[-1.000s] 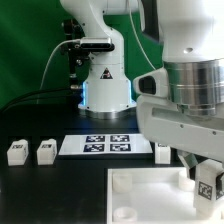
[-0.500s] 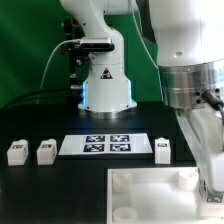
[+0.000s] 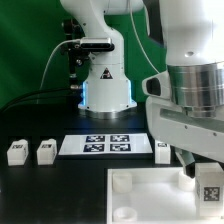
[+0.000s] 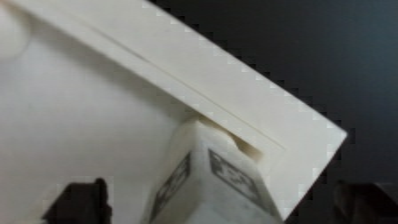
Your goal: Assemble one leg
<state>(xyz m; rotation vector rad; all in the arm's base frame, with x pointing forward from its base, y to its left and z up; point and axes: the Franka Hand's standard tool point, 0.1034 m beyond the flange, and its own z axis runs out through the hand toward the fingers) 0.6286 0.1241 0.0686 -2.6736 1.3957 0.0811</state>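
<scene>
Black table (green backdrop) bears the marker board.

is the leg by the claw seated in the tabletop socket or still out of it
Seated in it. The leg sits in the tabletop at the exterior view's right corner, where its base shows; the wrist view shows no socket.

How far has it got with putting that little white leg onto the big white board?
One leg is in its socket, being screwed in; the tabletop shows other bare corner sockets. In hand: nothing; one leg stands at the tabletop's corner on the exterior view's right. Left: screwing it in tight. Three spare legs wait on the table.
</scene>
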